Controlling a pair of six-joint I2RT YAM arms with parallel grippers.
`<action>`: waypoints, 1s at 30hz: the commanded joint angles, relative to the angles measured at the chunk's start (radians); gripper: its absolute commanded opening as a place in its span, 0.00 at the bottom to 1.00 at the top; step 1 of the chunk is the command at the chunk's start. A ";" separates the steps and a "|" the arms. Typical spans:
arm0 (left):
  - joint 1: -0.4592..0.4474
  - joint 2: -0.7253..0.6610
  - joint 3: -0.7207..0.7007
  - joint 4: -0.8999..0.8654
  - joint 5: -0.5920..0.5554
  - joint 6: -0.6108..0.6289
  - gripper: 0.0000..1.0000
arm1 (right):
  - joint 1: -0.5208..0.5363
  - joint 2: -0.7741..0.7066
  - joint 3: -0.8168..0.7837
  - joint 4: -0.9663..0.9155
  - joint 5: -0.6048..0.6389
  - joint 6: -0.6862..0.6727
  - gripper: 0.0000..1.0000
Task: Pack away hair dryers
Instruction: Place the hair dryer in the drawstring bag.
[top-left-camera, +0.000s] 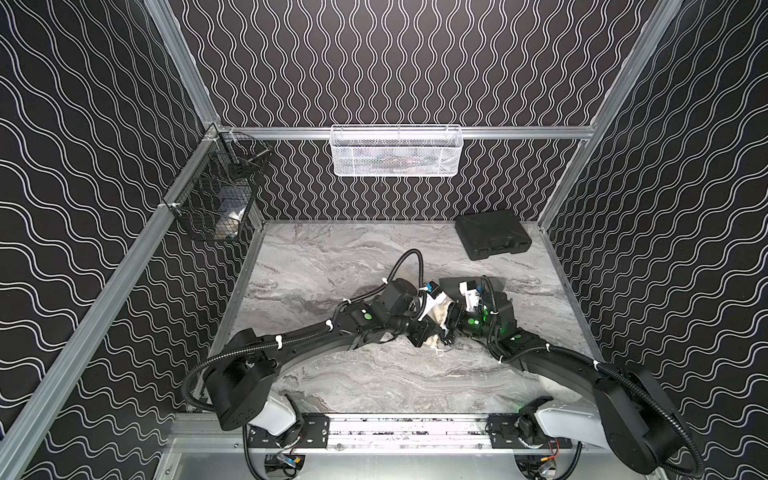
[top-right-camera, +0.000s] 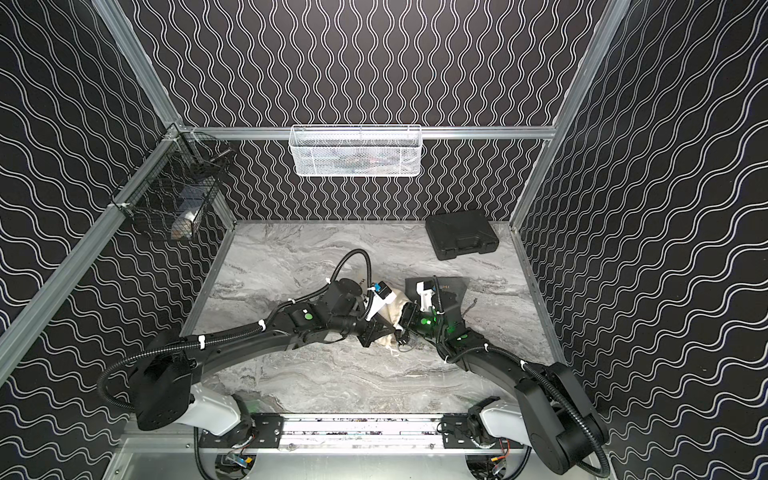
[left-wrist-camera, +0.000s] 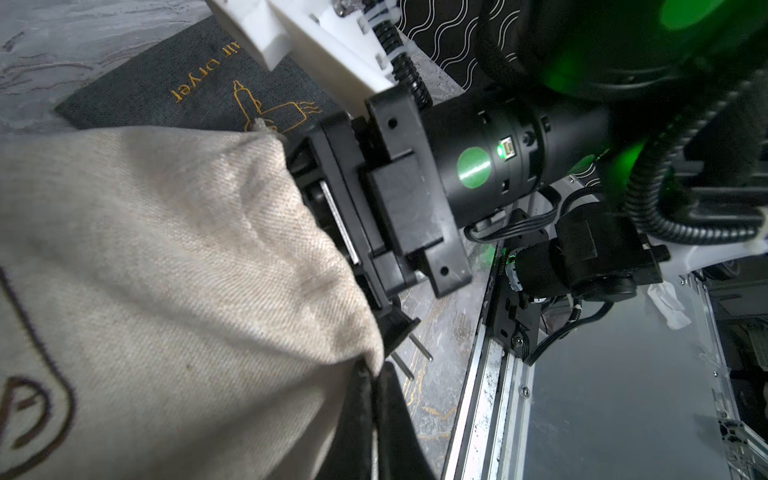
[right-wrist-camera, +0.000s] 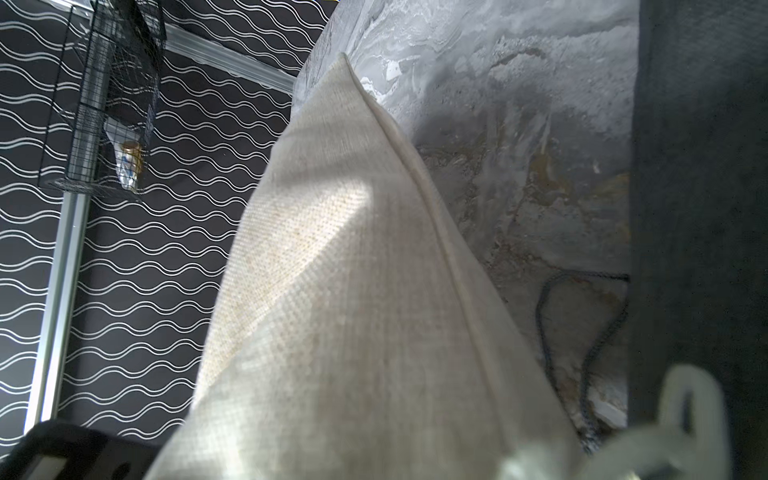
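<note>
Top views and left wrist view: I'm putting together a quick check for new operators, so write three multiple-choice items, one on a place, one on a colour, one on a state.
1. Where is the white mesh basket?
A. held by an arm
B. hung on the back rail
C. on a side wall

2. What colour is the print on the grey pouch?
A. red
B. white
C. gold

3. The black case is:
A. shut
B. wide open
C. standing on end

Key:
1 B, it hooks over the rail in both top views.
2 C, gold "Dryer" lettering shows in the left wrist view.
3 A, it lies flat on the table with its lid closed.
</note>
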 joint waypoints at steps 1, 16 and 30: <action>-0.001 0.014 0.008 0.034 0.038 -0.011 0.00 | 0.000 0.012 0.005 0.140 -0.003 0.039 0.04; 0.001 0.007 -0.021 0.101 0.034 -0.071 0.00 | 0.000 0.033 0.013 0.210 -0.133 -0.021 0.04; 0.062 -0.018 0.069 -0.034 0.028 0.024 0.00 | 0.000 -0.036 -0.016 0.179 -0.215 -0.056 0.03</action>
